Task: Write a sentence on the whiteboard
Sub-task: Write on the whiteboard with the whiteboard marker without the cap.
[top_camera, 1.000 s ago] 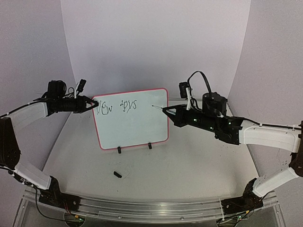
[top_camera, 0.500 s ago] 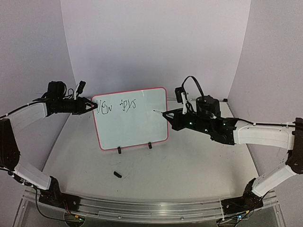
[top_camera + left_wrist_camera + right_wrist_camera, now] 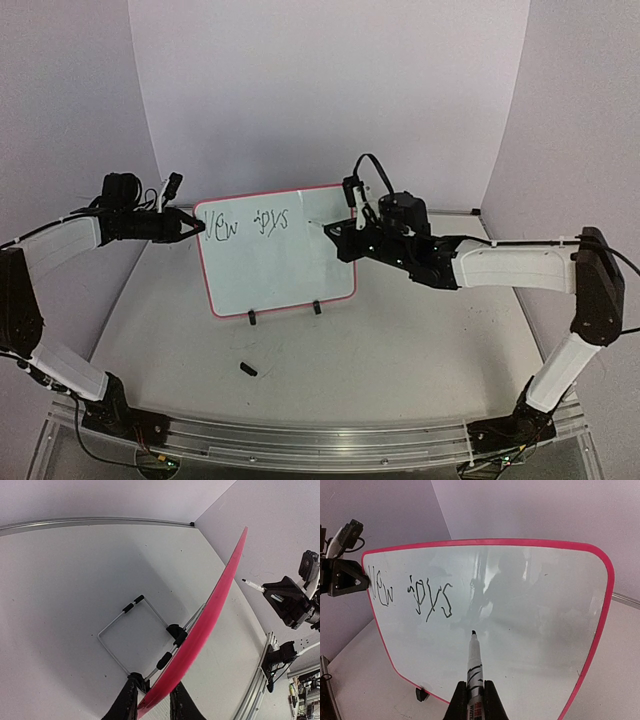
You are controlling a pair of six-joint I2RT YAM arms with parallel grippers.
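Whiteboard [image 3: 282,268] upright, sentence [image 3: 412,592] "New joys" | L jaws clamp its rim | R jaws grip marker [image 3: 474,666]

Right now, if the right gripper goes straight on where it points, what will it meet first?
The whiteboard. The marker held in the right gripper points at its bare face, just below and right of the writing. How near the tip is, I cannot tell.

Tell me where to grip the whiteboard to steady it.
Pinch the pink rim on the whiteboard's left edge, approaching from the left, one finger in front, one behind, as the left tool does. It stands tilted on its wire stand, so that thin edge is exposed and the writing face stays free.
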